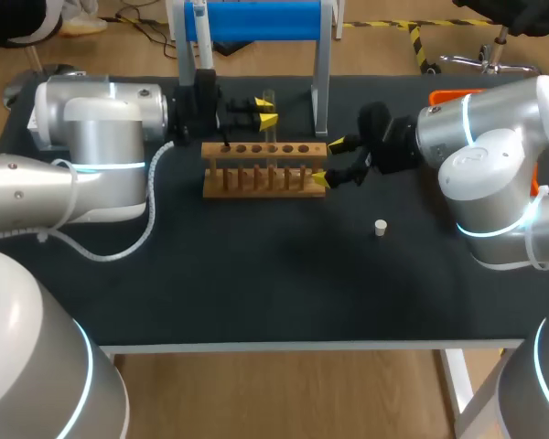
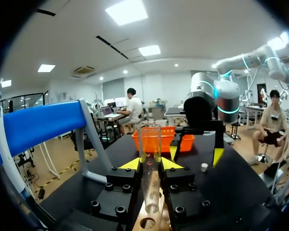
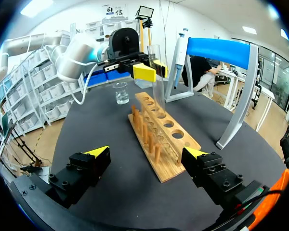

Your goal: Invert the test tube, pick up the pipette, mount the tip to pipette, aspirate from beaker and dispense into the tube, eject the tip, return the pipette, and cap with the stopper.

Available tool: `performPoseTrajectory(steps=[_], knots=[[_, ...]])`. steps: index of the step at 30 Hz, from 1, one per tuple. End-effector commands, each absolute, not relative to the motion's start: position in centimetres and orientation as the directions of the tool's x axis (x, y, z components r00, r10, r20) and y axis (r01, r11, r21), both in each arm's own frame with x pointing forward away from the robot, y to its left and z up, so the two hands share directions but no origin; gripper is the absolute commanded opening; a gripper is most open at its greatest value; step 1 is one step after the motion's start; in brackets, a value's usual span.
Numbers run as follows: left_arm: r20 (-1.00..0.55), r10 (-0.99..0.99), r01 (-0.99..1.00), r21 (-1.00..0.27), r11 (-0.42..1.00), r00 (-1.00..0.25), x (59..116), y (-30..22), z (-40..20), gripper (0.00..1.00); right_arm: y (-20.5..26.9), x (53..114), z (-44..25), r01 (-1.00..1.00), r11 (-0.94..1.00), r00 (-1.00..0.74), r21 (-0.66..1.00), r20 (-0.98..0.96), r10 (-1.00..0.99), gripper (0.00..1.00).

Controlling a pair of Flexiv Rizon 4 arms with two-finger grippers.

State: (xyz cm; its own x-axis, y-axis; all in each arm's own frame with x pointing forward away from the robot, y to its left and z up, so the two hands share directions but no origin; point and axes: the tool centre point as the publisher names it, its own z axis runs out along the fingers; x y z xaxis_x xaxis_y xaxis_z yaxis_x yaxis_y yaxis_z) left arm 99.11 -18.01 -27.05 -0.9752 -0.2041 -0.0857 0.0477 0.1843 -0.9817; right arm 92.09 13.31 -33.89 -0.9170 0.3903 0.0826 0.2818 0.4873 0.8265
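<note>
A clear test tube (image 2: 150, 144) stands upright with its mouth up, and my left gripper (image 2: 151, 164) is shut on it. Its rounded end is down through a hole of the wooden rack (image 1: 265, 170). In the head view my left gripper (image 1: 265, 112) is behind the rack's middle. My right gripper (image 1: 328, 161) stands open, its fingers on either side of the rack's right end without touching it. From the right wrist, the rack (image 3: 164, 131) runs ahead of my right gripper (image 3: 147, 153) toward the test tube (image 3: 157, 72). The pipette (image 3: 178, 55) hangs on the blue stand (image 3: 221, 47). A glass beaker (image 3: 120, 92) is beyond the rack. The white stopper (image 1: 381, 227) lies right of the rack.
The blue-topped stand (image 1: 256, 22) rises behind the rack, its right post (image 1: 320, 82) close to my right gripper. An orange tray (image 1: 450, 94) sits at the back right beside my right arm. The dark mat (image 1: 256, 283) stretches in front of the rack.
</note>
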Motion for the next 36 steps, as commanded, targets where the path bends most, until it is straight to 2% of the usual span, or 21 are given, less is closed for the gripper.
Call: performPoseTrajectory(steps=[1,36], knots=[[-0.093,-0.21,0.054,-0.982,0.183,-0.973,99.0,-18.0,-27.0,0.0,13.2,92.1,-33.8,0.283,0.489,-0.918,0.825,0.085,0.387,1.0],[-0.089,-0.191,0.05,-0.979,0.196,-0.978,98.8,-18.5,-28.2,0.0,13.2,92.1,-33.8,0.283,0.489,-0.918,0.825,0.085,0.387,1.0]])
